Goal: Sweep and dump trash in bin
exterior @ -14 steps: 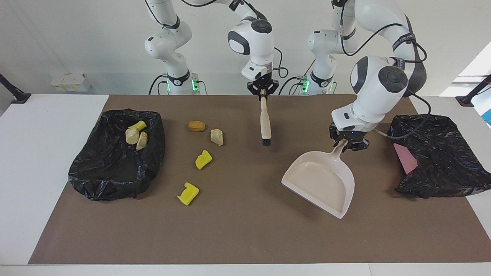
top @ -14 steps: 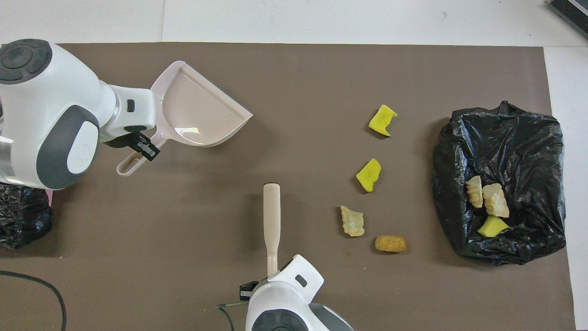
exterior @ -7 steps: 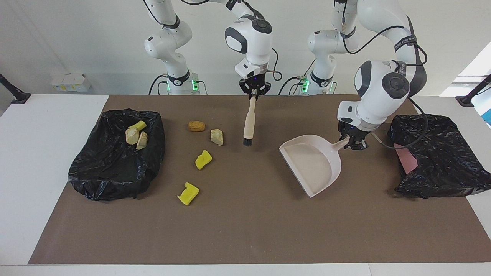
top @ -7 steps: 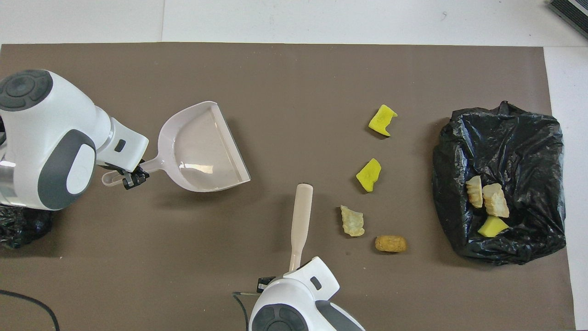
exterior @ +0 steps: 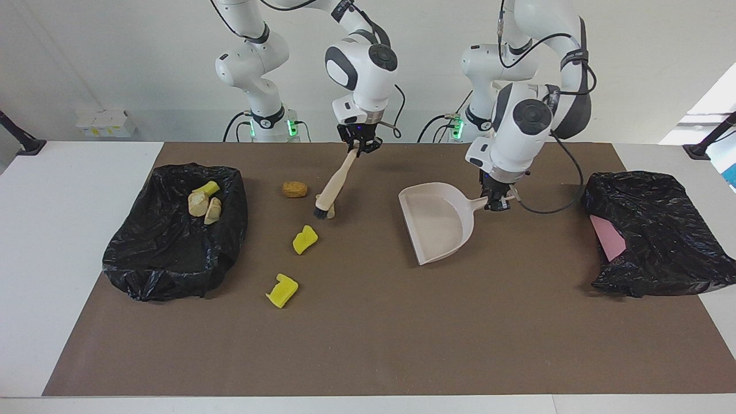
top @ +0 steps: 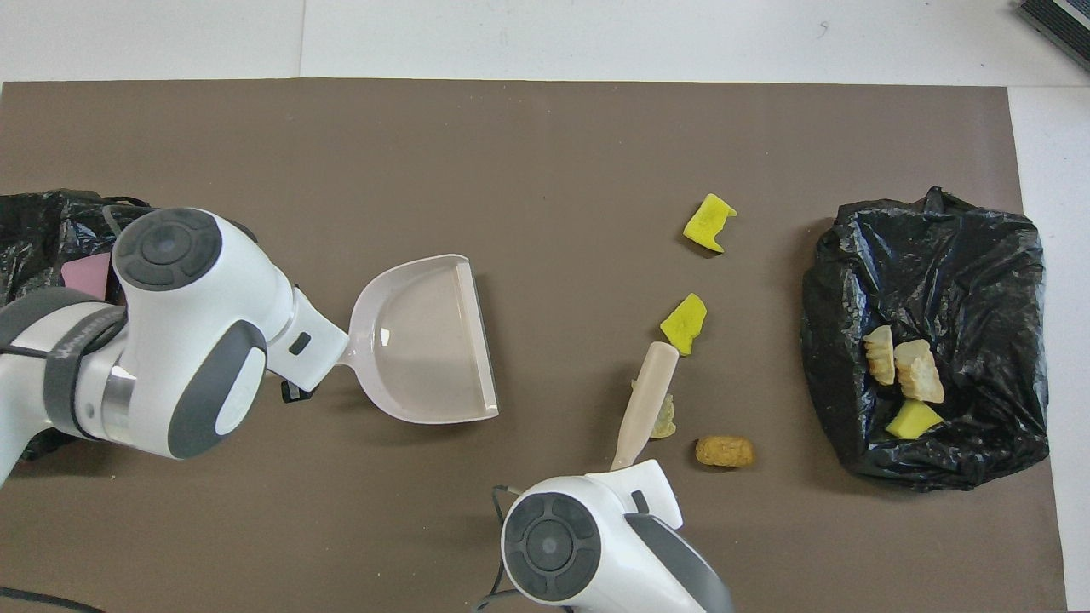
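While both grippers clamp brush (exterior: pixel 332 190) and dustpan (exterior: pixel 435 224), trash (exterior: pixel 304 239) dots the brown mat (exterior: pixel 368 345).

Occlusions and cut-offs, both views.

Tan chunk (exterior: pixel 329 208) mostly covered by the brush (exterior: pixel 332 187) in both views; only slivers show, and contact between bristles and chunk cannot be judged. From overhead, the right gripper is hidden under its own wrist housing, and the left gripper (top: pixel 294 393) shows only a dark sliver; the dustpan (exterior: pixel 437 224) handle end disappears under that wrist. The second black bag (top: pixel 51 247), with something pink inside, is partly covered by the left arm and possibly cut by the frame edge.
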Controlling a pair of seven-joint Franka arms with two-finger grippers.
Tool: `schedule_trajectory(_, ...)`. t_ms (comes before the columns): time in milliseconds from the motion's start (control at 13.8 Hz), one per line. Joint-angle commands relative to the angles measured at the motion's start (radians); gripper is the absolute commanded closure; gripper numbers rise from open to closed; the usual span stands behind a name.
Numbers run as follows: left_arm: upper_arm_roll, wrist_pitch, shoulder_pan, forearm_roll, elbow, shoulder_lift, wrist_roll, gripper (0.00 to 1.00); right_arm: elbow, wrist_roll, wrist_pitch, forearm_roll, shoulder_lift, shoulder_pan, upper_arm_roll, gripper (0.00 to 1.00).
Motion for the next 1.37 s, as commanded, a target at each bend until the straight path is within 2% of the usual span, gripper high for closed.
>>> schedule_trajectory(0, 0.014, 0.032, -0.101, 0.049, -0.053, -0.04, -0.076, 1.0, -0.009, 0.035, -0.116, -0.046, -0.015, -0.062, 0.01, 1.0)
schedule_trajectory(289, 0.013, 0.095, -0.18, 0.063, -0.104, -0.04, -0.109, 1.0, -0.037, 0.099, -0.199, -0.05, -0.037, -0.143, 0.017, 1.0)
schedule_trajectory(506, 0.011, 0.118, -0.218, 0.063, -0.124, -0.056, -0.164, 1.0, -0.13, 0.16, -0.195, -0.021, -0.095, -0.148, 0.019, 1.0)
schedule_trajectory(796, 0.011, 0.16, -0.26, 0.063, -0.158, -0.053, -0.234, 1.0, -0.259, 0.211, -0.057, 0.074, -0.172, -0.139, 0.019, 1.0)
schedule_trajectory(1013, 0.011, 0.166, -0.26, 0.062, -0.156, -0.049, -0.235, 1.0, -0.313, 0.216, 0.041, 0.084, -0.167, -0.115, 0.02, 1.0)
schedule_trajectory(1302, 0.011, 0.172, -0.254, 0.062, -0.158, -0.048, -0.23, 1.0, -0.304, 0.171, 0.181, 0.084, -0.115, -0.142, 0.02, 1.0)
